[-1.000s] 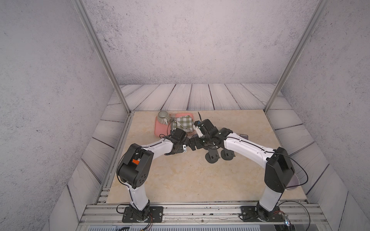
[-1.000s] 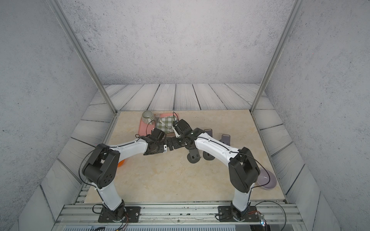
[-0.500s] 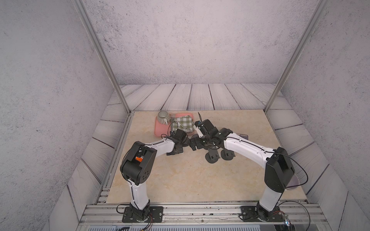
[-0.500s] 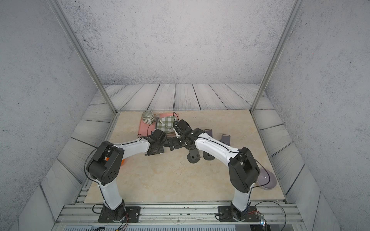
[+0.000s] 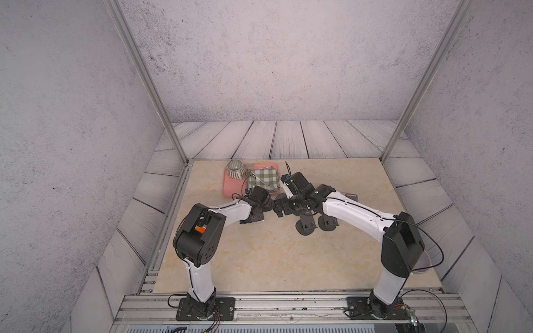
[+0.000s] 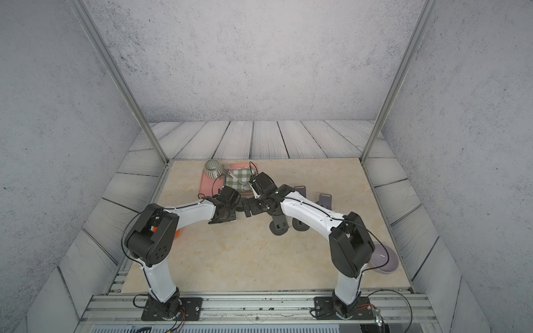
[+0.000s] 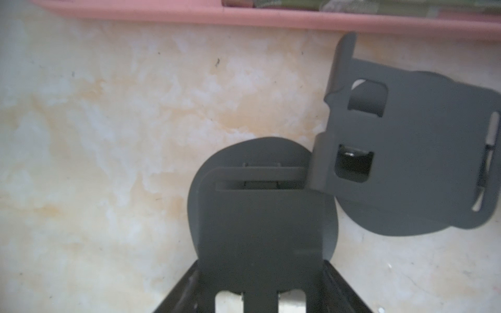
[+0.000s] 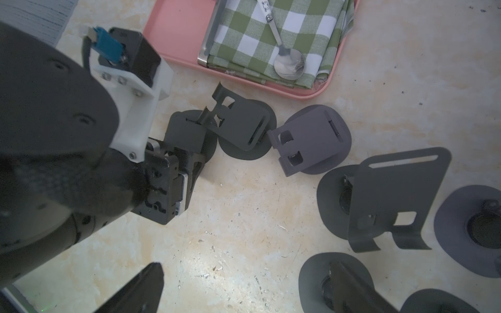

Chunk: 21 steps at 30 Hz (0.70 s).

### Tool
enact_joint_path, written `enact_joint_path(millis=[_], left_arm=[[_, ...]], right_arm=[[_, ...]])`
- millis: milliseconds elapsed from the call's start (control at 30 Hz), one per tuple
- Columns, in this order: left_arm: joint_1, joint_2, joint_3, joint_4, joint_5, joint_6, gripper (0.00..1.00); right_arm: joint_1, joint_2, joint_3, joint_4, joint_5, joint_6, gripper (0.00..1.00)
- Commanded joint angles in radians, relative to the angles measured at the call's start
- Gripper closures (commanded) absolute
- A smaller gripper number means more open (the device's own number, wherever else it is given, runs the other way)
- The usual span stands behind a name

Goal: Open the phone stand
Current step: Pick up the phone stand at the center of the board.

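Note:
My left gripper (image 7: 261, 294) is shut on a folded dark grey phone stand (image 7: 260, 225) that lies flat on the marble table, gripping its two side edges. The right wrist view shows the same stand (image 8: 187, 132) from above, with the left gripper (image 8: 193, 162) clasping it. My right gripper (image 8: 244, 290) hangs open above bare table close by, with nothing between its fingers (image 8: 141, 290). In both top views the two grippers meet near the table's middle: left (image 5: 264, 205) (image 6: 235, 206), right (image 5: 284, 207) (image 6: 251, 208).
A second folded stand (image 7: 406, 151) touches the held one, and a purplish one (image 8: 311, 141) lies beside it. Opened stands (image 8: 393, 195) and round bases (image 8: 471, 227) crowd the right arm's side. A pink tray (image 5: 230, 184) holds a checked cloth (image 5: 262, 178), spoon (image 8: 287, 59) and cup (image 5: 235, 169). Purple bowl (image 6: 385, 261).
My left gripper has closed from wide open onto the folded stand, and the left arm's elbow has lifted and turned. The right arm has not moved.

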Motion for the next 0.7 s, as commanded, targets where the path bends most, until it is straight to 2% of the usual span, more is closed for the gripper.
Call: enact_joint_path(millis=[0, 367, 667], left_arm=[[-0.002, -0.059, -0.040, -0.014, -0.008, 0.043, 0.61], [-0.002, -0.274, -0.154, 0.001, 0.078, 0.140, 0.62], [-0.001, -0.437, -0.254, 0.090, 0.230, 0.207, 0.62]], right_arm=[[-0.002, -0.055, -0.023, 0.000, 0.003, 0.008, 0.01], [-0.002, -0.059, -0.040, 0.035, -0.013, 0.043, 0.01], [-0.002, -0.073, -0.063, 0.085, 0.000, 0.083, 0.01]])
